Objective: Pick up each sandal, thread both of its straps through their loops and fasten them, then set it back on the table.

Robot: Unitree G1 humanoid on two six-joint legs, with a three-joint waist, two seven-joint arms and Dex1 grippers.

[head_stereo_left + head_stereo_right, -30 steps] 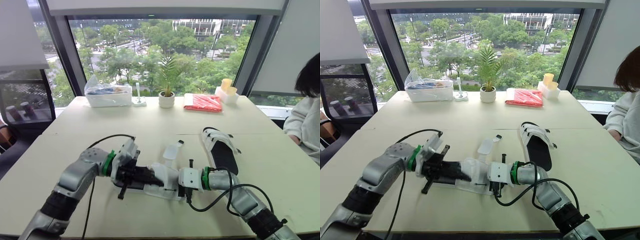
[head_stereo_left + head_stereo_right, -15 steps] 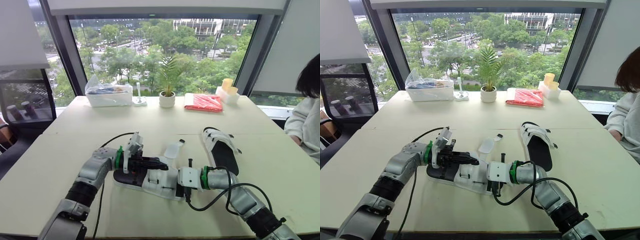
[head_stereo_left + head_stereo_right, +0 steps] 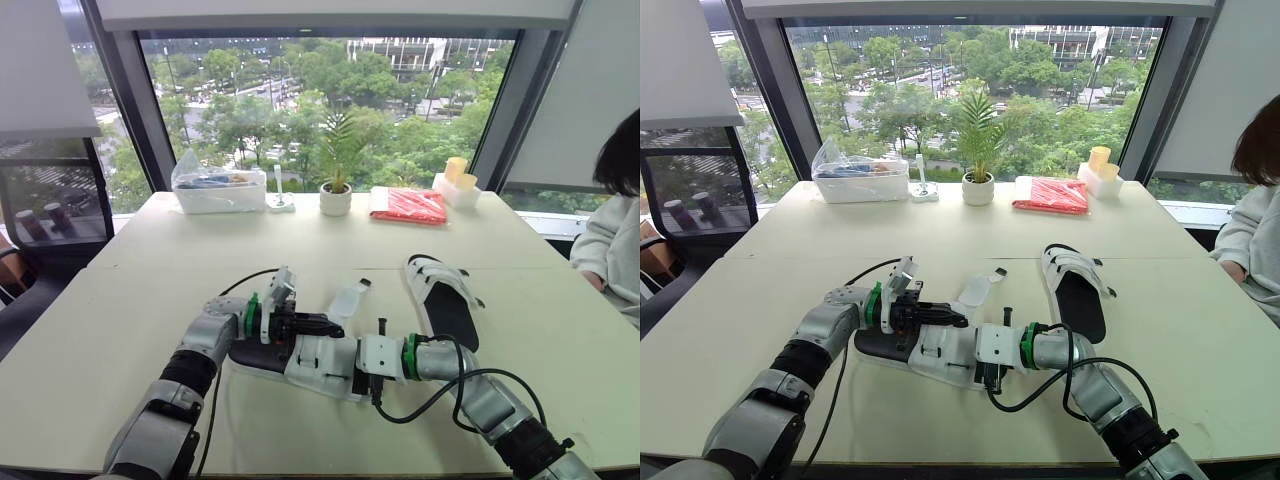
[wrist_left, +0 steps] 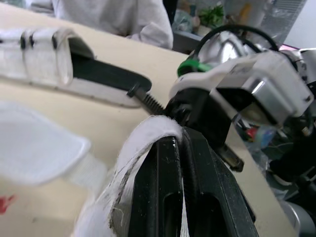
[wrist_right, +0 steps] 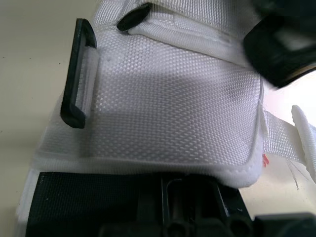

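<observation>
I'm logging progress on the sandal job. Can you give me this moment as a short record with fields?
near sandal: lying on the table, between both pincers
strap: white, pinched by the left pincer, not fastened
left pincer: shut on the strap
right pincer: shut on the near sandal's end
second sandal: flat on the table to the right, untouched
person: seated at the table's right edge

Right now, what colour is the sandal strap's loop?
The loop is black, on a white woven strap; clearest in the right wrist view.
</observation>
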